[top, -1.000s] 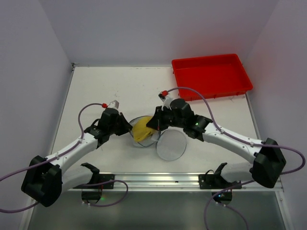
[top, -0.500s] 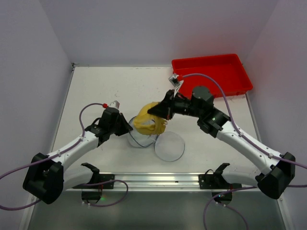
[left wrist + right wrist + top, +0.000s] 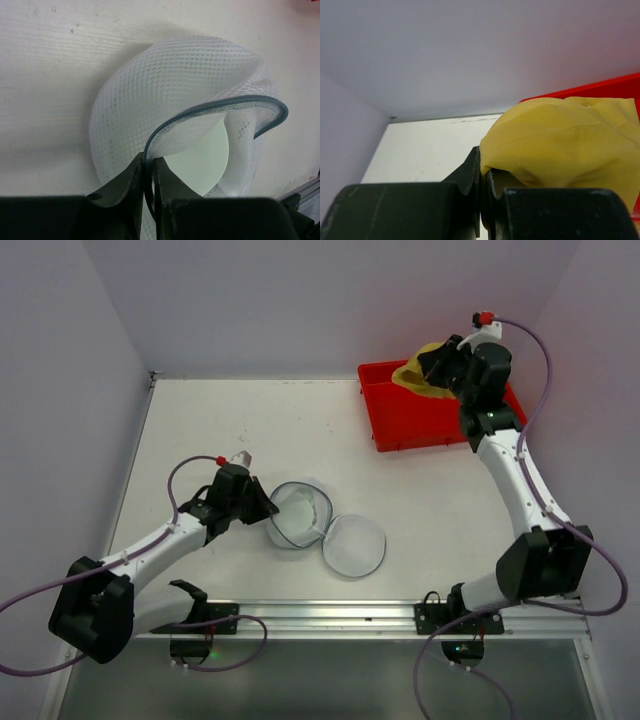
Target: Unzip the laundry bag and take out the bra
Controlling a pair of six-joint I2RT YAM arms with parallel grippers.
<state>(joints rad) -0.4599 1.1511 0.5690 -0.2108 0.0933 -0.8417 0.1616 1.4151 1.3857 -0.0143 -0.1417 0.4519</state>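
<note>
Seemingly over tray (image 3: pixel 395 408), right tool (image 3: pixel 481 169) clamping bra (image 3: pixel 560 140), laundry bag (image 3: pixel 165 85) open

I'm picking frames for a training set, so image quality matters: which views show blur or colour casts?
Top external: sharp, evenly lit, a red cast on the right wall beside the tray. Left wrist: laundry bag mesh crisp, the left gripper nearly black. Right wrist: bra in focus, pink tint on the wall at right.
</note>
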